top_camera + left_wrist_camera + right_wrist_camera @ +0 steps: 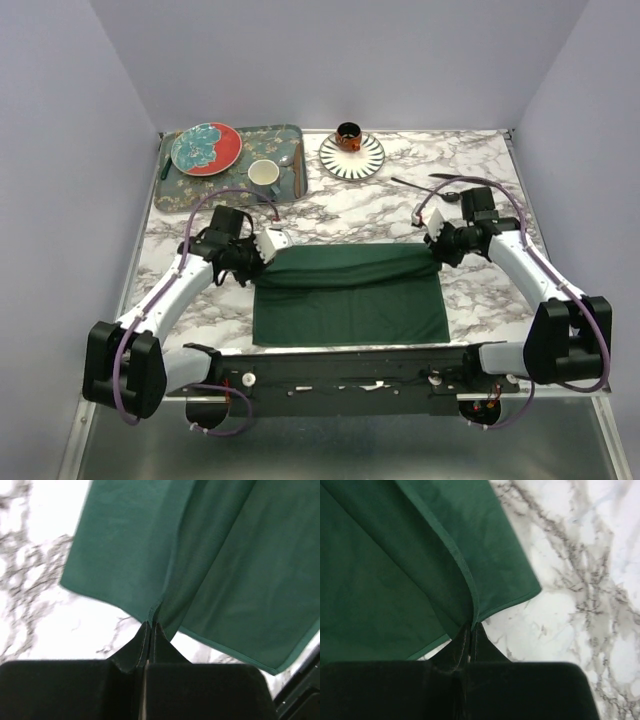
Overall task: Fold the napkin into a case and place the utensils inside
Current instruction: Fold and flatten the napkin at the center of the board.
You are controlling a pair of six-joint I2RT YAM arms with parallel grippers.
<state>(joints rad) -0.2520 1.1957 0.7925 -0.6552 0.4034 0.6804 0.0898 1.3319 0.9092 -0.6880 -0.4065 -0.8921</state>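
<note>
Currently, you see the left hand and the right hand each closed tight on one far corner of the napkin. Its near part lies flat on the surface.

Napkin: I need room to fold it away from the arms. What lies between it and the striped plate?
Only bare marble table, seen in the top view between napkin and plate.

The napkin was dark green, finely woven cloth with a faint sheen and stitched hem. The counter looked smooth, white marble veined grey. The left gripper was matt black.
</note>
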